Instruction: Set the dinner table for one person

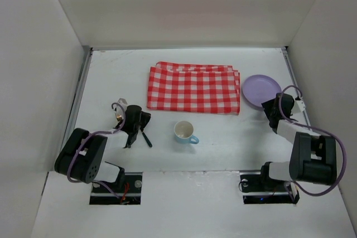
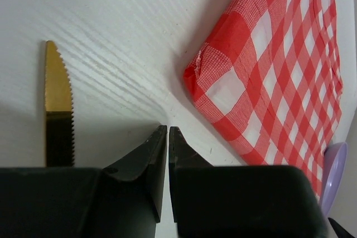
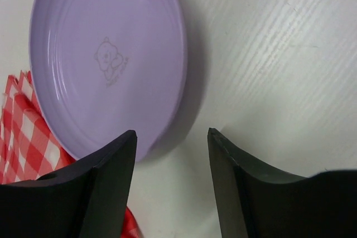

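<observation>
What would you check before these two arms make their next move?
1. Knife held by the left gripper: not ok. Its jaws are shut with nothing between them, and the knife lies beside them.
2. Right gripper ready to grasp: ok. Its jaws stand open at the near rim of the purple plate.
3. Plate gripped: not ok. The jaws have not closed on the rim.
4. Cup upright and clear of both arms: ok.
5. Checked cloth lying flat on the dinner table: ok.
</observation>
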You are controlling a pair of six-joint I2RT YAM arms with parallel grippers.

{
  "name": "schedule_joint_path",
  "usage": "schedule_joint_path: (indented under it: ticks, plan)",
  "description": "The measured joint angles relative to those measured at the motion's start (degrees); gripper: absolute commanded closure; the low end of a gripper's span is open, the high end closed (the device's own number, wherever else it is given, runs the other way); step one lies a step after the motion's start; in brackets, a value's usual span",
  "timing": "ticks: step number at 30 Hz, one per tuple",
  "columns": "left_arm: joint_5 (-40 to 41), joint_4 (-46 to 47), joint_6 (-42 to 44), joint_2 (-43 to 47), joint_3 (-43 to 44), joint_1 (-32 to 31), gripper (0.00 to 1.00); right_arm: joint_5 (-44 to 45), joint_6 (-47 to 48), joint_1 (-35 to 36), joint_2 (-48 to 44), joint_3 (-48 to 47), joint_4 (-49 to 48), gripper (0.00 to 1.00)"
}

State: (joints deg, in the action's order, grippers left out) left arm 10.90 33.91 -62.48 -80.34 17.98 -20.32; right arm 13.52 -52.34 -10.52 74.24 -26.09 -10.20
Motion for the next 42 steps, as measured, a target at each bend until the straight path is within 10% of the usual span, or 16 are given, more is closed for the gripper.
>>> schedule_joint_path:
  ticks: [11,18,26,42]
  plan:
    - [-0.4,-4.2,2.7,3.4,1.6,0.4,0.59,0.0,-0.3,-0.4,9.7,-4.5,-3.0,0.56]
    - [-0.6,-2.5,2.6,-4.7,7.5,0.2,0.65,-1.0,-0.4,-0.7,11.6,-5.6,-3.8,0.69]
    - [-1.6,2.6,0.2,-10.8,9.2,0.6,0.96,-1.7,-1.6,-1.1,11.9,-5.7,-4.4,0.84]
    - [-2.5,1.5,0.5,-1.4,0.8,0.6,0.87,-1.1,-1.5,6.4,-10.2,-3.0,-2.1,0.89]
